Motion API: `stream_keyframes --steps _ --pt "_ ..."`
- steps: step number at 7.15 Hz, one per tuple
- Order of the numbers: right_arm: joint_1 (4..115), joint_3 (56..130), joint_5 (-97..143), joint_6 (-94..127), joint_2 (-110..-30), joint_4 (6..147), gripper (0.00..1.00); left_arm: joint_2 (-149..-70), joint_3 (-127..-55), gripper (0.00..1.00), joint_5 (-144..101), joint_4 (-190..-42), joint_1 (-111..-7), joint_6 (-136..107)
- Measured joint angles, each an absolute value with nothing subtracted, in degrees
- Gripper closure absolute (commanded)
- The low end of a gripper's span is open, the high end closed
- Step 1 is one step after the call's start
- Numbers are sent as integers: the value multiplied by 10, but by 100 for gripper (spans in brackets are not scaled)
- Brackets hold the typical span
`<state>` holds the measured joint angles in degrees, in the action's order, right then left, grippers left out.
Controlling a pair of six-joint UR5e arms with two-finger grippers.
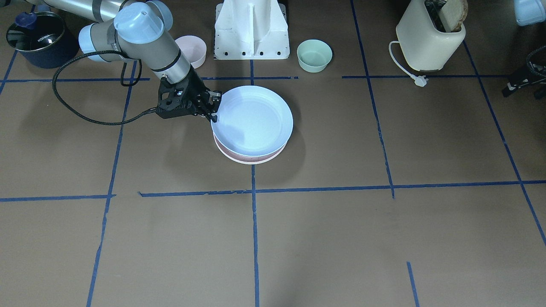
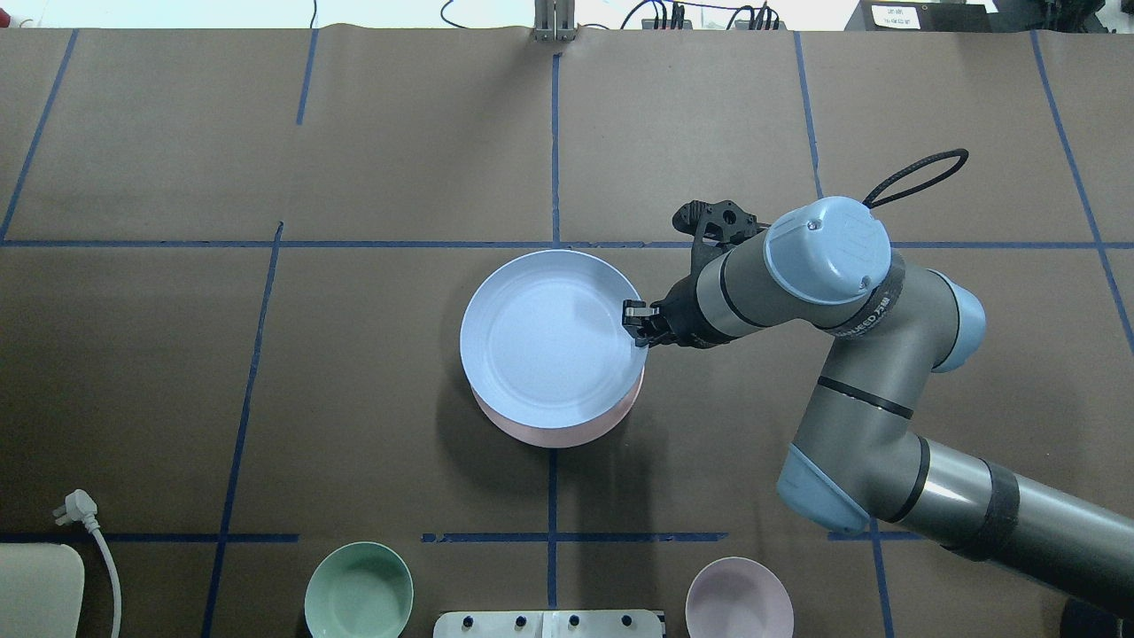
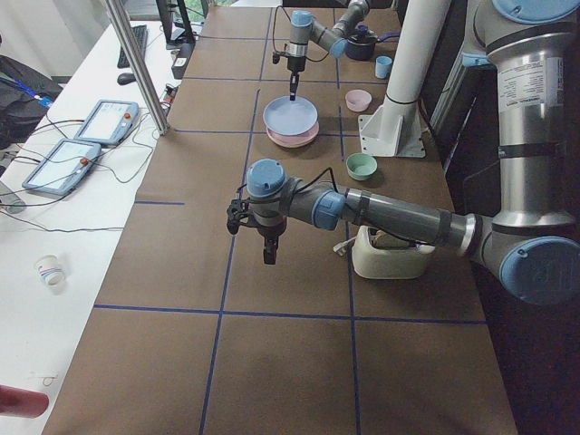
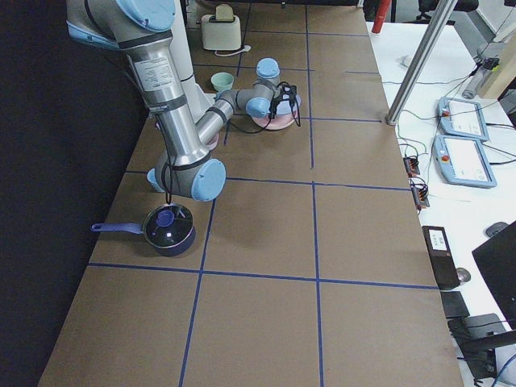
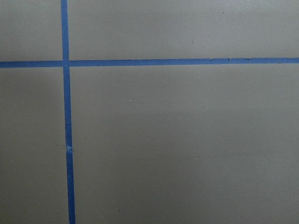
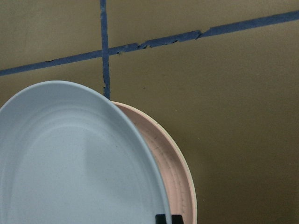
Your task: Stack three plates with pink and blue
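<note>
The pale blue plate [image 1: 256,123] hangs slightly tilted just above the pale pink plate [image 1: 251,159], offset toward the table's far side. My right gripper [image 1: 214,111] is shut on the blue plate's rim on the robot's right side; it also shows in the overhead view [image 2: 636,324]. The right wrist view shows the blue plate [image 6: 70,163] over the pink plate [image 6: 175,172]. No cream-white plate shows. My left gripper [image 3: 269,256] hovers over bare table near the toaster; it is wide open.
A small pink bowl [image 1: 192,49] and a small green bowl [image 1: 314,54] stand either side of the white robot base [image 1: 251,30]. A cream toaster [image 1: 431,36] with its plug [image 1: 420,81] is on the robot's left, and a dark saucepan [image 1: 36,40] on its right.
</note>
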<state>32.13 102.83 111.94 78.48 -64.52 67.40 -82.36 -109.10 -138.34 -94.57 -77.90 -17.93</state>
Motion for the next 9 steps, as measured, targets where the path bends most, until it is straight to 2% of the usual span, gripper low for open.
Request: stream_keyframes --steps 3,5,7,9 --pt "327 1032 1121 785 -646 674 0 -824 -1091 0 -1383 -946 -779 -179" --pt "363 1044 1129 763 -650 723 0 -825 -1093 0 -1381 -944 -781 -179" --pt "432 1069 1159 627 -676 812 0 -827 -1081 0 -1377 -935 -807 -131" --pt "540 1081 1230 461 -736 850 0 -831 -1040 0 -1376 -898 -859 -30"
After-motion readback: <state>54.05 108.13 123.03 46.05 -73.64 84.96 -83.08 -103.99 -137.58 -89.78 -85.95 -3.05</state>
